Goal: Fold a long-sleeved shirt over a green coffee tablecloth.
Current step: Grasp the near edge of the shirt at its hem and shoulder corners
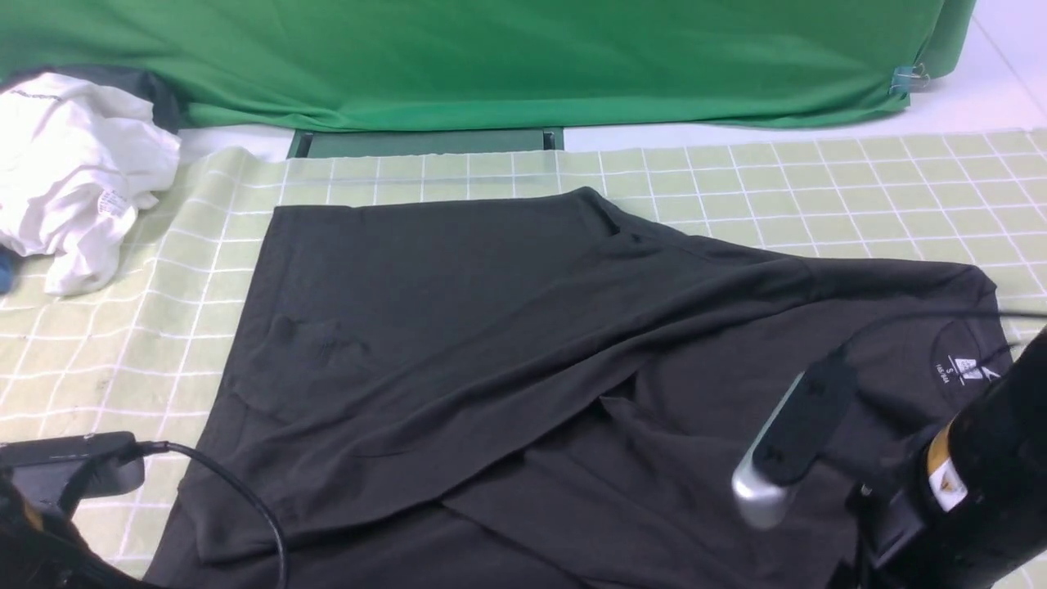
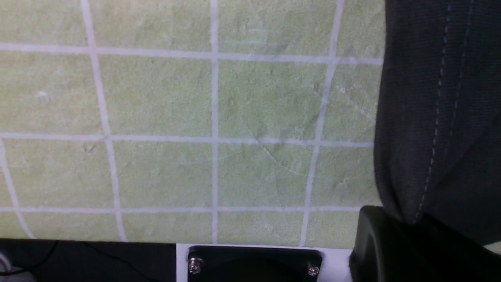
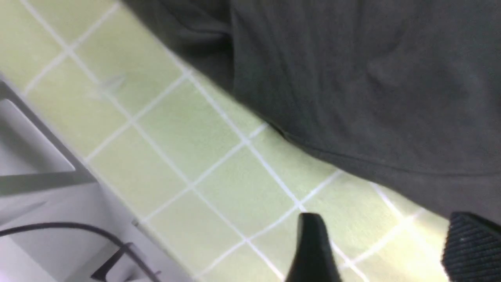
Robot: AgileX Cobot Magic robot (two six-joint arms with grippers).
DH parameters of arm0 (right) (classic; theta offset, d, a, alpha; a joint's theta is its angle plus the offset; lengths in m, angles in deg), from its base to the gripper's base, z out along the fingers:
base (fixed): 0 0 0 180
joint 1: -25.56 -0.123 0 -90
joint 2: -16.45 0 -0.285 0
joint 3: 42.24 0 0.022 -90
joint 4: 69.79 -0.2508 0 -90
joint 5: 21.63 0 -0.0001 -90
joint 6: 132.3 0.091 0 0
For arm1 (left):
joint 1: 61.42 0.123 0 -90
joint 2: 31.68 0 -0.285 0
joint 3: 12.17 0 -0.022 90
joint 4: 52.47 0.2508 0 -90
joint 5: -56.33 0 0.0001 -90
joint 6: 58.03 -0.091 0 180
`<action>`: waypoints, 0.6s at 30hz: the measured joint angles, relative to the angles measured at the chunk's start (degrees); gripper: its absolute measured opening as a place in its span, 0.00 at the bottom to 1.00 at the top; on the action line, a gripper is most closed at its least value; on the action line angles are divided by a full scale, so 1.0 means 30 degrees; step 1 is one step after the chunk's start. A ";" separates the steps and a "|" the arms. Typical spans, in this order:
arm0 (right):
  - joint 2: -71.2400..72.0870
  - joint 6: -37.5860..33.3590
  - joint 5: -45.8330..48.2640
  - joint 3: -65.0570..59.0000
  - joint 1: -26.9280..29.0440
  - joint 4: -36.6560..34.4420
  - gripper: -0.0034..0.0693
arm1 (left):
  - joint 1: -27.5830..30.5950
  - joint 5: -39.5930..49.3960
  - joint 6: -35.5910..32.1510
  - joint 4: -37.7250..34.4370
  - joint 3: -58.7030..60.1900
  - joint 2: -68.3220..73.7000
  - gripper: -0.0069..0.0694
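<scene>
The left end effector [image 2: 411, 235] is clamped on the long-sleeved shirt [image 1: 507, 327] hem. The right end effector [image 3: 387, 246] stands wide above the green coffee tablecloth [image 1: 818, 180].

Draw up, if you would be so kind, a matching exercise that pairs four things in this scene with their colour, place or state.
Things:
1. long-sleeved shirt
2. green coffee tablecloth
3. white garment
4. right gripper

Descriptions:
A. crumpled at the far left
B. open, nothing between the jaws
C. dark, spread across the middle
D. pale green with a white grid

Pairs: 1-C, 2-D, 3-A, 4-B.
</scene>
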 joint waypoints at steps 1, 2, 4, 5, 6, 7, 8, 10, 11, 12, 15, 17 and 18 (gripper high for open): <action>-0.0192 -0.0223 -0.0668 -0.0507 0.0000 -0.0242 0.66 | 0.0000 -0.0061 0.0000 0.0028 0.0000 0.0000 0.10; -0.0269 -0.0363 -0.1073 -0.0878 -0.0010 -0.0425 0.66 | 0.0000 -0.0089 0.0000 0.0048 0.0000 0.0000 0.10; -0.0469 -0.0814 -0.2047 -0.1387 -0.0203 -0.0724 0.67 | 0.0000 -0.0129 0.0000 0.0090 0.0000 0.0000 0.10; -0.0575 -0.1016 -0.2556 -0.1536 -0.0380 -0.0824 0.67 | 0.0000 -0.0129 0.0000 0.0090 0.0000 0.0000 0.10; -0.0668 -0.1206 -0.3038 -0.1598 -0.0546 -0.0869 0.67 | 0.0000 -0.0129 0.0005 0.0090 0.0000 0.0000 0.10; -0.0826 -0.1363 -0.3503 -0.1626 -0.0767 -0.0927 0.67 | 0.0000 -0.0129 0.0005 0.0090 0.0000 0.0000 0.10; -0.0991 -0.1474 -0.3880 -0.1669 -0.0939 -0.0954 0.67 | 0.0000 -0.0142 0.0005 0.0090 0.0000 0.0000 0.10; -0.1531 -0.1743 -0.4562 -0.1689 -0.1332 -0.0982 0.67 | 0.0000 -0.0142 0.0005 0.0090 0.0000 0.0000 0.10; -0.1734 -0.1743 -0.4673 -0.1689 -0.1375 -0.0982 0.67 | 0.0000 -0.0142 0.0005 0.0090 0.0000 0.0000 0.10; -0.2097 -0.1762 -0.4974 -0.1689 -0.1436 -0.0982 0.67 | 0.0000 -0.0142 0.0021 0.0090 0.0000 0.0000 0.10; -0.3484 -0.1799 -0.5328 -0.1689 -0.1535 -0.0880 0.66 | 0.0000 -0.0187 0.0021 0.0090 0.0000 0.0000 0.10; -0.3965 -0.1830 -0.5345 -0.1689 -0.1535 -0.0781 0.63 | 0.0000 -0.0187 0.0021 0.0090 0.0000 0.0000 0.10; -0.4270 -0.1931 -0.5345 -0.1689 -0.1535 -0.0749 0.60 | 0.0000 -0.0187 0.0021 0.0090 0.0000 0.0000 0.10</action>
